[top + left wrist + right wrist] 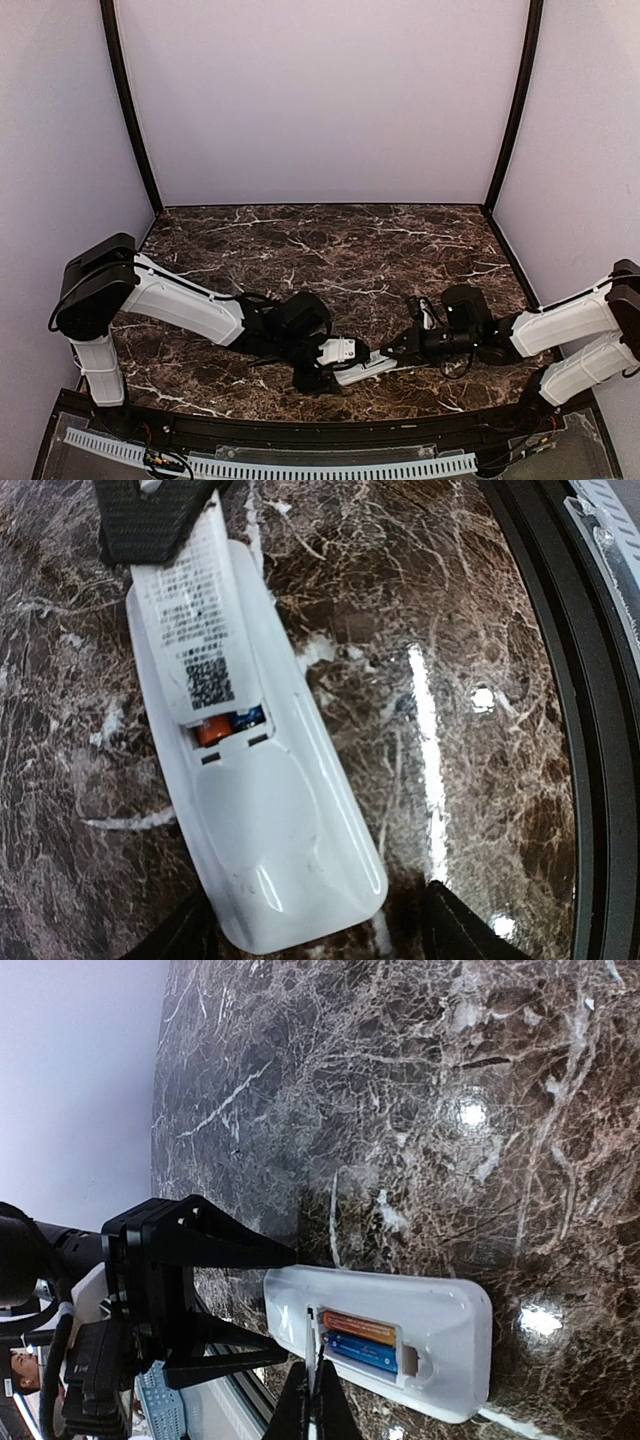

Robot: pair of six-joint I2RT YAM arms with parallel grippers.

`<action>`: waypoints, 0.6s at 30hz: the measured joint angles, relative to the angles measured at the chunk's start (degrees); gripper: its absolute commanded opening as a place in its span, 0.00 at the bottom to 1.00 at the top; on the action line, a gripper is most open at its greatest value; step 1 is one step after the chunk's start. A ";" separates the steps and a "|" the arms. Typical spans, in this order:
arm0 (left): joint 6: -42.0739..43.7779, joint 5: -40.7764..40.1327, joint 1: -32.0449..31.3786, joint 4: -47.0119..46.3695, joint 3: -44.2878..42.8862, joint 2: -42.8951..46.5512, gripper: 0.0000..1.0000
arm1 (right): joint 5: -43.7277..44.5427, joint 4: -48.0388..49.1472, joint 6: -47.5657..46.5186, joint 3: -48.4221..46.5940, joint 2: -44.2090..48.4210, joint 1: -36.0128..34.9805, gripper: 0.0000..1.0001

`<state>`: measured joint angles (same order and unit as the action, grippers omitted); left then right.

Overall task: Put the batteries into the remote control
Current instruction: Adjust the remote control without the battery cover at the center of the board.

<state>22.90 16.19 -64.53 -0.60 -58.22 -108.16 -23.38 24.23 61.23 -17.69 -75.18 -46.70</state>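
Note:
The white remote control [270, 830] lies back-up on the marble table near its front edge. Its battery bay holds both batteries side by side, the orange one [360, 1327] and the blue one [366, 1352]. A white cover piece [190, 610] with printed text lies tilted over the bay, leaving the batteries' ends [222, 726] showing. My right gripper [318, 1385] is shut on the thin edge of that cover [316, 1345]. My left gripper [320, 930] is open, with one finger on each side of the remote's rounded end. In the top view the remote [368, 368] lies between both grippers.
The table's raised black front rim [590, 730] runs close beside the remote. Dark marble [330, 250] stretches toward the back wall. White walls close in the sides and back.

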 measured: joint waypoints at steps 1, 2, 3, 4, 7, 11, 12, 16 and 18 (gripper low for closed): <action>-0.07 -0.63 -0.59 -0.28 0.00 0.00 0.68 | -0.20 0.04 -0.11 0.00 -0.37 0.04 0.00; -0.17 -1.18 -1.05 -0.57 0.00 0.00 0.68 | -0.42 0.15 -0.13 0.00 -0.79 0.04 0.00; -0.28 -1.86 -1.51 -0.83 0.00 0.00 0.67 | -0.66 0.24 -0.15 0.00 -1.18 0.07 0.00; -0.44 -2.38 -1.77 -1.03 0.00 0.00 0.66 | -0.85 0.33 -0.17 0.00 -1.57 0.07 0.00; -0.76 -3.26 -2.10 -1.14 0.00 -0.04 0.65 | -1.16 1.51 -0.17 0.00 -2.69 0.11 0.00; -1.09 -3.48 -2.14 -1.11 -0.07 -0.09 0.67 | -2.25 3.61 -0.33 0.00 -4.39 0.31 0.00; -1.11 -3.54 -2.14 -1.09 -0.13 -0.13 0.68 | -2.51 3.98 -0.33 0.00 -4.63 0.37 0.00; -1.31 -3.96 -2.14 -1.09 -0.37 -0.24 0.69 | -2.99 4.31 -0.76 0.00 -4.81 0.39 0.00; -1.70 -4.76 -2.12 -1.14 -0.50 -0.26 0.70 | -2.99 4.02 -0.94 0.00 -4.59 0.42 0.00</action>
<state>21.19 11.42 -66.65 -1.74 -58.72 -108.42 -26.37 28.25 60.29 -17.69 -79.77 -46.28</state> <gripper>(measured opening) 0.694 0.008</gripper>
